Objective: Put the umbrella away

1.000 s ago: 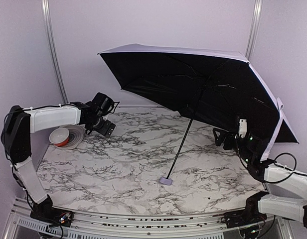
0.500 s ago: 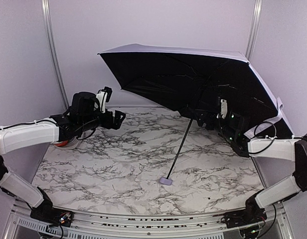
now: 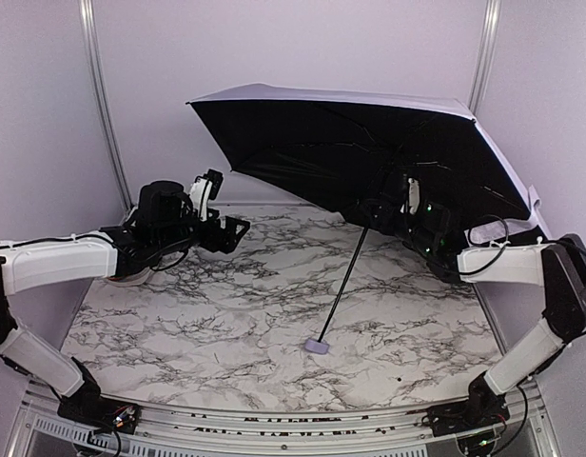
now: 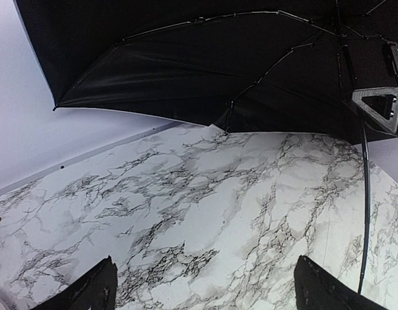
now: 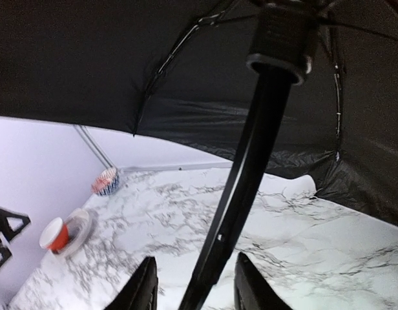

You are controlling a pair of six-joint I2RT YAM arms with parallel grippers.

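**Right claw** (image 5: 198,294): 2 fingers (image 5: 144,287) partly spread, straddling the shaft (image 5: 251,148) a little below the runner collar. A gap shows on each side and no contact is visible. Seen from above, it sits at 2 o'clock over the desk (image 3: 226,314), tucked under the canopy (image 3: 369,143).

**Left claw** (image 4: 205,294): fingers spread wide, holding nothing. It hovers above the desk at 9 o'clock and points toward 3 o'clock.

**Umbrella** (image 3: 302,152): 1, fully opened, lavender outside, black inside. The tilted canopy fills 12 to 3 o'clock. The shaft slants down toward 6 o'clock. The lavender handle (image 3: 317,347) rests on the desk just front of centre.

**Desk:** white marble pattern with black veins.

**Other items, left edge:**
- 1 red bowl (image 5: 55,234) on a white dish (image 5: 83,223), at 9 o'clock.
- 1 blue-patterned bowl (image 5: 107,182), farther back at 10 o'clock.
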